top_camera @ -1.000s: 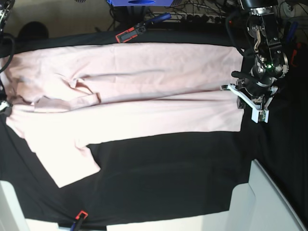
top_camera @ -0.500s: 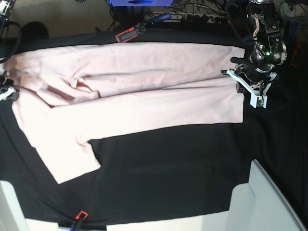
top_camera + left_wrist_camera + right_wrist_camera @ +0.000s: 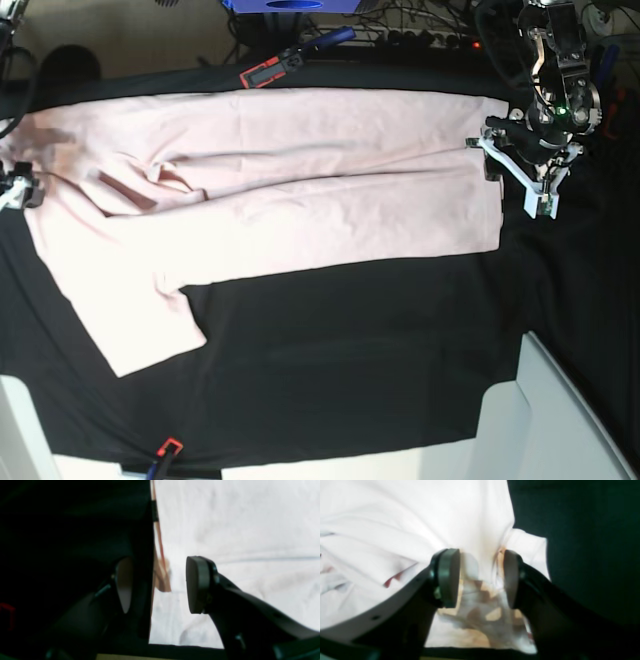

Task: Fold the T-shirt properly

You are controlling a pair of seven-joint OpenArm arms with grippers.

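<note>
The pale pink T-shirt lies spread lengthwise across the black table cloth, plain side up, with one sleeve sticking out toward the front left. My left gripper hovers over the hem end on the right. In the left wrist view it stands open, straddling the T-shirt's edge. At the left end of the shirt sits my right gripper. Seen from its wrist it is open, with rumpled T-shirt cloth lying under the gap.
A red and black tool and cables lie just behind the shirt's far edge. A white box stands at the front right. A red clip holds the cloth at the front edge.
Both grippers have opened and let go of the shirt. Both arms moved toward the back, pulling the folded layer flatter and farther back.
</note>
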